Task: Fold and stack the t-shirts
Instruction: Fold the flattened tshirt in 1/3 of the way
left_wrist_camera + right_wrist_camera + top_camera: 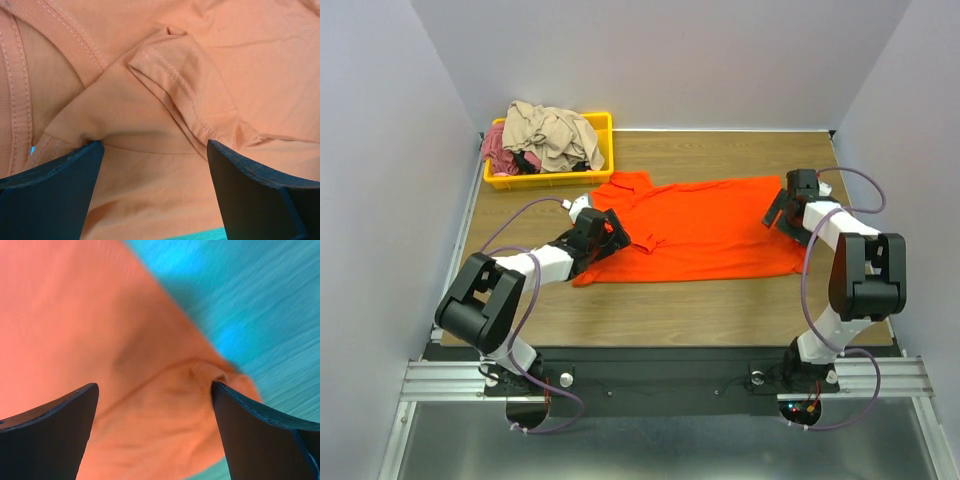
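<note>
A bright orange-red t-shirt (pixel 710 230) lies spread flat across the middle of the table, collar end to the left. My left gripper (pixel 623 240) is low over that end, open, its fingers straddling cloth beside a folded-over sleeve (pixel 185 85) and the ribbed collar (pixel 65 35). My right gripper (pixel 777 216) is open over the shirt's far right corner, and a puckered edge of the shirt (pixel 150 405) lies between its fingers. A beige-tan t-shirt (pixel 555 130) and a dusty-pink one (pixel 498 150) sit crumpled in the tray.
The yellow plastic tray (pixel 608 140) stands at the back left corner of the wooden table (pixel 720 300). Grey walls close in the left, back and right sides. Bare table (pixel 270 315) shows right of the shirt's corner.
</note>
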Controlling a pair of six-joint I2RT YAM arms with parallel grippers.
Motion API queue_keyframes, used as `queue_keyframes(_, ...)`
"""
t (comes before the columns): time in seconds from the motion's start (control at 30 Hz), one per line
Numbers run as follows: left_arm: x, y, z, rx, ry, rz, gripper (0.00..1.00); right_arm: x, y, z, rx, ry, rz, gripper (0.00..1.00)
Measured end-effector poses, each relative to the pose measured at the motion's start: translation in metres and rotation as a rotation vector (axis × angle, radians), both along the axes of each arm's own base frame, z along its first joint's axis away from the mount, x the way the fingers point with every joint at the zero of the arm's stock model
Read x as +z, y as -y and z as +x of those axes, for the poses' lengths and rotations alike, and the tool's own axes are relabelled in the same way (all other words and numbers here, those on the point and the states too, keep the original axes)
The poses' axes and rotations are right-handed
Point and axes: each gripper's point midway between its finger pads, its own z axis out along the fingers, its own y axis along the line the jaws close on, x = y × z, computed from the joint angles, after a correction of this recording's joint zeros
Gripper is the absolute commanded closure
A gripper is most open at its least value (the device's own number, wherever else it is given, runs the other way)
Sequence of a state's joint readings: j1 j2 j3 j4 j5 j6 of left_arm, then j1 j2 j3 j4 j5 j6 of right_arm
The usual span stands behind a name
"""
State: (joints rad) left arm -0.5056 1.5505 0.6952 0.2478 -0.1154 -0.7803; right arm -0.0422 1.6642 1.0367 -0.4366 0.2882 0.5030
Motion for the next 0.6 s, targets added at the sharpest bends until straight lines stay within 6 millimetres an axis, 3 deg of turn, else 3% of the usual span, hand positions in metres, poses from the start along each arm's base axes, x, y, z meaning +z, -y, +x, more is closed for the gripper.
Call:
queue_keyframes(0.17,0.001,-0.003,-0.002,0.003,-0.003,0.001,0.02,0.005,0.018,0.02,-0.045,0.02,-0.04,0.0)
queue_keyframes(0.3,0.002,-0.008,-0.011,0.004,-0.028,0.018,0.01,0.013,0.013,0.022,-0.028,0.046,0.006,0.0)
queue_keyframes(0.47,0.005,-0.014,-0.025,0.0,-0.066,0.038,0.02,0.039,-0.014,-0.002,0.054,0.137,0.108,0.0)
queue_keyframes(0.6,0.01,-0.013,-0.032,-0.004,-0.085,0.07,0.01,0.041,-0.032,-0.028,0.115,0.159,0.168,0.0)
